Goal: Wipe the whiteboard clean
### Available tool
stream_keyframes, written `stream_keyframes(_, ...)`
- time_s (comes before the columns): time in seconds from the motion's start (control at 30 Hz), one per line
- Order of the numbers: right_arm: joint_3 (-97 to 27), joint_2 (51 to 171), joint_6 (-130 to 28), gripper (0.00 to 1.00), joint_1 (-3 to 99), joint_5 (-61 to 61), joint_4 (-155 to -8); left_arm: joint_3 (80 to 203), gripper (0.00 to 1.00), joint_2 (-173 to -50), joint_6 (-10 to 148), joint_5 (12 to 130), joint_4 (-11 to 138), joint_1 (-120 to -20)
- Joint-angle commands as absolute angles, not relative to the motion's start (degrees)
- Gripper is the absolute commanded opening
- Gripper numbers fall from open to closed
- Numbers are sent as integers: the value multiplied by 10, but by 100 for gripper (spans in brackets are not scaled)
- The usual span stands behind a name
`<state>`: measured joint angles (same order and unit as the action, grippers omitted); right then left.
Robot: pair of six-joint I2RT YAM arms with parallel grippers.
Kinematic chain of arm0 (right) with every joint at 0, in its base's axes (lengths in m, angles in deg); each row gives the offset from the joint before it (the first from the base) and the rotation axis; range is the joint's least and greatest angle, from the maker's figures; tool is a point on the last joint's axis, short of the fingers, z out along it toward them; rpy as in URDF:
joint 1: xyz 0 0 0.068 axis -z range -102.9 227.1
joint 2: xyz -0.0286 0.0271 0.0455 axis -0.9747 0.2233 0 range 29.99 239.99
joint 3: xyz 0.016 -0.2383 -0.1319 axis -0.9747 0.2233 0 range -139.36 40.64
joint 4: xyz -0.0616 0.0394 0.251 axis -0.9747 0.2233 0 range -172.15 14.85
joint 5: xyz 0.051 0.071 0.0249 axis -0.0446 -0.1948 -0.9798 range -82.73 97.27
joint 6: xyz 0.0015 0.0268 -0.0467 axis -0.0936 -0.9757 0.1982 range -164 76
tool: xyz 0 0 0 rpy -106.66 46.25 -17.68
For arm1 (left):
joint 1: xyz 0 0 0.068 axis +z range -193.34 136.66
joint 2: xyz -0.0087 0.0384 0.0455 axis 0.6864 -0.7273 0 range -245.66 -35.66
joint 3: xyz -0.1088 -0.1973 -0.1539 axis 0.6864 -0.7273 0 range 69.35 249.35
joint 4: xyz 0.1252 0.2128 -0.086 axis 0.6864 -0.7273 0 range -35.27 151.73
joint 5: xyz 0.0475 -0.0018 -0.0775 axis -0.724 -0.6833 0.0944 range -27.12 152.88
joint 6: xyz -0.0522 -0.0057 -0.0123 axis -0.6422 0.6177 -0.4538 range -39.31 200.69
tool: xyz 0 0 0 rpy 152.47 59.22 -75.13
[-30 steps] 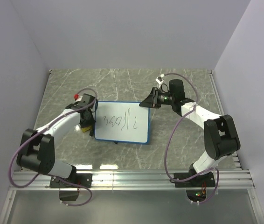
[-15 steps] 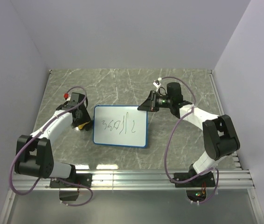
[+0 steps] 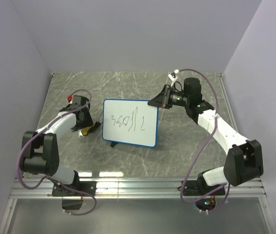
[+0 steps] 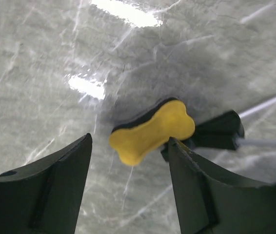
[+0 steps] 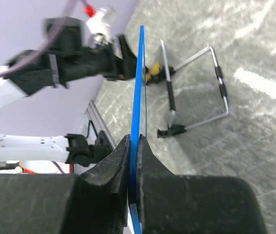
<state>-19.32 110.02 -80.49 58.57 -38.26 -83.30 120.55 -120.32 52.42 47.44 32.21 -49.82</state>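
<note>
Whiteboard [image 3: 130,123] now lifted on edge, tight in right tool [image 3: 153,103], left tool [image 4: 129,142] agape over yellow eraser [image 4: 152,130]

top view high, looking down, left wrist close above eraser [image 4: 152,131], right wrist edge-on to whiteboard [image 5: 138,87]

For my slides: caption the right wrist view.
Right gripper pinches the blue rim of the whiteboard, wire stand visible beside it.
</note>
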Motion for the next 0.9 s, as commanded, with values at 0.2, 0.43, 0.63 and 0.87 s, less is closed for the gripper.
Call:
stream_keyframes(0.2, -276, 1027, -824, 0, 619, -379, -789, 1209, 63, -1250, 551, 512, 376, -496)
stream_keyframes(0.43, -283, 1019, -827, 0, 643, -380, -788, 1183, 57, -1254, 547, 548, 383, -497)
stream_keyframes(0.63, -283, 1017, -821, 0, 648, -378, -779, 1179, 64, -1250, 548, 580, 391, -497)
stream_keyframes(0.87, -276, 1014, -820, 0, 649, -377, -779, 1183, 65, -1296, 527, 634, 383, -503)
